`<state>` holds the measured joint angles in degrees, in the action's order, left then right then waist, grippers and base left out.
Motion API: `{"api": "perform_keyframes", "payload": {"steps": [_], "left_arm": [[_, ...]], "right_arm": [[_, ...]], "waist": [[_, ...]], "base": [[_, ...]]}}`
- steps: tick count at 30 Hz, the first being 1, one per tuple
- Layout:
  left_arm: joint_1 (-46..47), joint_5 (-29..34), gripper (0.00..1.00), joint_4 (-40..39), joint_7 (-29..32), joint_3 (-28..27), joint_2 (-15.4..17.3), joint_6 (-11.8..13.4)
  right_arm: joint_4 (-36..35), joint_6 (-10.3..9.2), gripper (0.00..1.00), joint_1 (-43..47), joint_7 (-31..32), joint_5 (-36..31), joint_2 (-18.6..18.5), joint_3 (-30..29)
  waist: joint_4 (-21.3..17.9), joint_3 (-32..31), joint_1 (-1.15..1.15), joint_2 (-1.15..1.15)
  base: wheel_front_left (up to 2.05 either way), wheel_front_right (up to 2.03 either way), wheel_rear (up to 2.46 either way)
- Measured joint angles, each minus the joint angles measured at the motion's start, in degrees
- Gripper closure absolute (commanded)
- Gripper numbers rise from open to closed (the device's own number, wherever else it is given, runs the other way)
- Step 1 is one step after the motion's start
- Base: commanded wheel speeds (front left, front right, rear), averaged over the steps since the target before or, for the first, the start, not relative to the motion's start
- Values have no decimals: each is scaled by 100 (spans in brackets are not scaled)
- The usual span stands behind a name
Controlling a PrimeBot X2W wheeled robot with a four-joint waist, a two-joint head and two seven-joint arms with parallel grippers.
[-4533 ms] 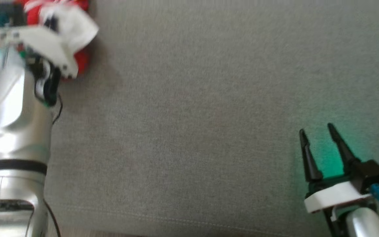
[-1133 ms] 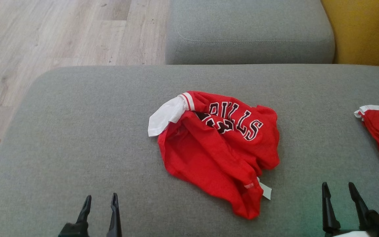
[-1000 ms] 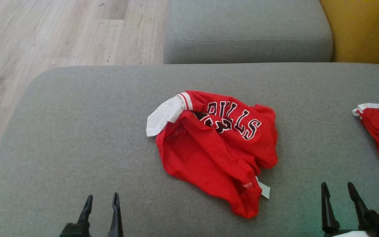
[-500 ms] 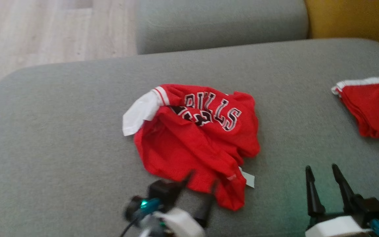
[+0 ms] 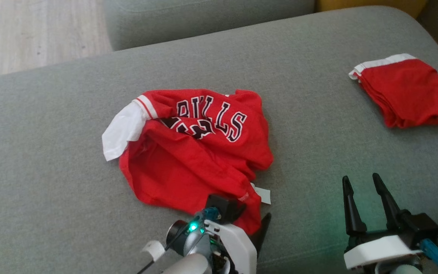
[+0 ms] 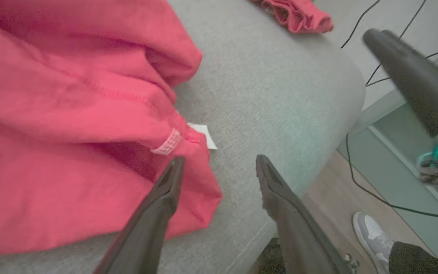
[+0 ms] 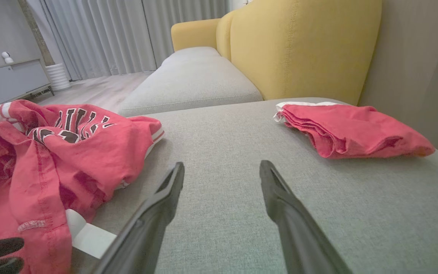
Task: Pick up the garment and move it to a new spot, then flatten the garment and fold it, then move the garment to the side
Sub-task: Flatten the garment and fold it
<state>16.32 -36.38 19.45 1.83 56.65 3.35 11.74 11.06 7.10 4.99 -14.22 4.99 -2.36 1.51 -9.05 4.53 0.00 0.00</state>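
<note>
- At the near edge of the grey cushion point(image 5: 51, 160), the left fingers point(image 6: 164, 201) are spread wide with nothing between them. They straddle the near corner of the garment point(image 5: 192, 160), one tip over the red hem and the other over bare cushion. Whether either tip touches the cloth I cannot tell.
- The step in hand looks like the second one, flattening the garment. The next move probably calls for dropping low enough that the hem corner sits between the tips, then closing firmly on it before any lift.
- The left wrist comes in from the near edge, held low, with its fingers pointing far and a little to the right.
- At the near right, the right fingers point(image 5: 350, 205) are also parted and empty. They point far over bare cushion, well apart from the garment.
- The garment lies crumpled in the middle of the cushion with its lettering up. A white sleeve point(image 5: 122, 131) sticks out on its left and a white label point(image 5: 265, 196) at its near right hem.
- Far right, a folded red garment point(image 5: 409, 91) lies well apart from it.
</note>
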Motion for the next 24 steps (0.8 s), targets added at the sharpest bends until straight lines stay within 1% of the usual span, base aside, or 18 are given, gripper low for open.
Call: {"api": "perform_keyframes", "payload": {"steps": [6,9,10,11,12,16,18,20,22,24], "left_arm": [[321,-470,0,464,-212,353,0,301],[526,-740,0,604,-359,471,-1,392],[597,-826,33,661,-417,531,-1,392],[661,-903,68,727,-448,598,-1,392],[712,-993,100,792,-482,653,-2,392],[875,-1310,100,937,-649,925,-1,343],[918,-1547,100,846,-746,918,-3,332],[966,-1759,100,716,-809,775,0,332],[953,-1886,100,443,-831,614,163,334],[872,-2028,100,-4,-817,435,527,354]], "right_arm": [[3,0,0,-9,0,5,0,13],[3,0,0,-45,0,7,0,15],[5,0,0,-62,0,7,0,18],[11,0,0,-85,0,7,0,23],[12,0,0,-98,0,8,0,31],[40,0,0,-99,0,48,0,38],[42,0,0,-99,0,49,0,15],[38,0,0,-85,0,49,-1,-70],[37,0,0,-76,0,49,0,-123],[33,0,0,-46,-1,49,-1,-180]], "waist": [[-106,82,0,0],[-112,103,0,0],[-110,108,0,0],[-111,110,0,0],[-111,111,0,0],[-91,120,0,0],[-50,114,0,0],[51,84,0,0],[137,49,0,0],[232,-2,0,0]], "base": [[0,0,0],[0,0,0],[0,0,0],[0,0,0],[0,0,0],[0,0,0],[0,0,0],[0,0,0],[0,0,0],[0,0,0]]}}
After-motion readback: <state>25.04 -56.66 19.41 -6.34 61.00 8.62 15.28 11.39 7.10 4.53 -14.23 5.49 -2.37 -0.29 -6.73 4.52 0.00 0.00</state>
